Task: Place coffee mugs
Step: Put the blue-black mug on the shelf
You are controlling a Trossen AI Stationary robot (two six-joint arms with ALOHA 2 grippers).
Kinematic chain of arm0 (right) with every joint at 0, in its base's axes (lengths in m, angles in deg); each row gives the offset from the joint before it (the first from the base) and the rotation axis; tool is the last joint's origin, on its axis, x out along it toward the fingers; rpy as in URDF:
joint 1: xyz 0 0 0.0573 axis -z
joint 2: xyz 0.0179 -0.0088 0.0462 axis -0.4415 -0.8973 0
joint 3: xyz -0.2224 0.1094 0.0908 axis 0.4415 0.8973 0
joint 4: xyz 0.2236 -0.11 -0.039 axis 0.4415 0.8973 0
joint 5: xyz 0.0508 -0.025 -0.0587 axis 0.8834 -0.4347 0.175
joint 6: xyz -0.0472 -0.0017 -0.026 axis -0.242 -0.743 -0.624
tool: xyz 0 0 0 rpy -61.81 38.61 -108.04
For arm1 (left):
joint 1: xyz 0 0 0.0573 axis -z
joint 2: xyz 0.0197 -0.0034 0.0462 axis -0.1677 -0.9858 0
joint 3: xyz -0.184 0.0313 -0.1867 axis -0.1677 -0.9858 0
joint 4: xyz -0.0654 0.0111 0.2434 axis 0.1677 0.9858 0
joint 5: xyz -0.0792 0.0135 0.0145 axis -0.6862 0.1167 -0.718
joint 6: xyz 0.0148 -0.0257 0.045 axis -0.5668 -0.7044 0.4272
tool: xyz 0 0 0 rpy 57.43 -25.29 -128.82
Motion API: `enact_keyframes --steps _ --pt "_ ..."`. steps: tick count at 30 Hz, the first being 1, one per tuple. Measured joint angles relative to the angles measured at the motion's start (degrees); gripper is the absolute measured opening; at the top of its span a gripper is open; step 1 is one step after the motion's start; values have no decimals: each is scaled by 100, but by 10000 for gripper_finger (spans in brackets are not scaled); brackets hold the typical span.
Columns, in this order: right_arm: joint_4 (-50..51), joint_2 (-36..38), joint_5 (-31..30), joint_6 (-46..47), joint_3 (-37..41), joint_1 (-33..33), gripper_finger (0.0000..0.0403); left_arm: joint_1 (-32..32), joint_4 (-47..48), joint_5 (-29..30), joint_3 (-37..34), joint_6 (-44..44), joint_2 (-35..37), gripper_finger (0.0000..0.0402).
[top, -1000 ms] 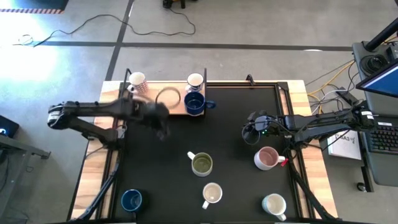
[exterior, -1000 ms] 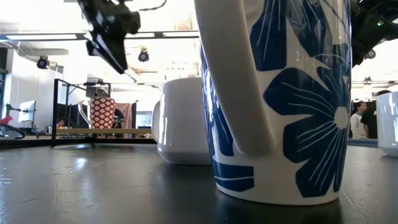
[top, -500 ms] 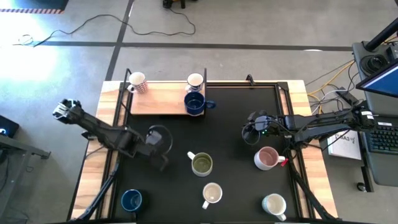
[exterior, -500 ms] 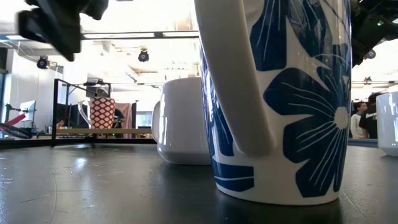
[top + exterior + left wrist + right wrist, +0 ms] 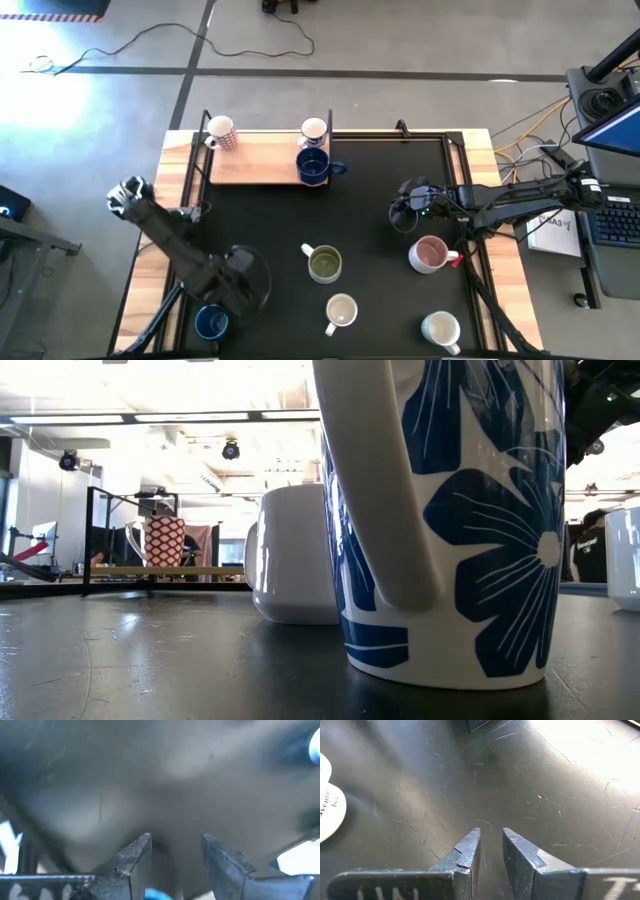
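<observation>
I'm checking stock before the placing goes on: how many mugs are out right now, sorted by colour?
dark blue mugs: 2
pink mug: 1
mug with olive-green inside: 1
red-patterned mug: 1
white or cream mugs: 3
Total: 8

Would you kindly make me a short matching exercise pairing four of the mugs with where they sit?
Things:
1. pink mug
2. olive-green mug
3. red-patterned mug
4. blue mug with its handle toward the right arm

Places:
A. left end of the wooden board
B. mat's middle
C. near the right gripper
D. board's right end

Pairs: 1-C, 2-B, 3-A, 4-D
</observation>
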Motion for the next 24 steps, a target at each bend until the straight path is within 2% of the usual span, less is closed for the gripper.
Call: enact_keyframes --steps 4,9,17,24 --pt "0 0 0 -2 0 -2 68 298 454 -424 579 -311 -551 170" --pt "0 0 0 0 -1 0 68 570 391 -965 936 -859 -942 181" --pt "0 0 0 0 -2 -2 68 937 -145 -994 1141 -2021 -1166 182" --pt "0 0 0 0 -2 -1 68 987 -344 -994 1137 -2180 -1520 182"
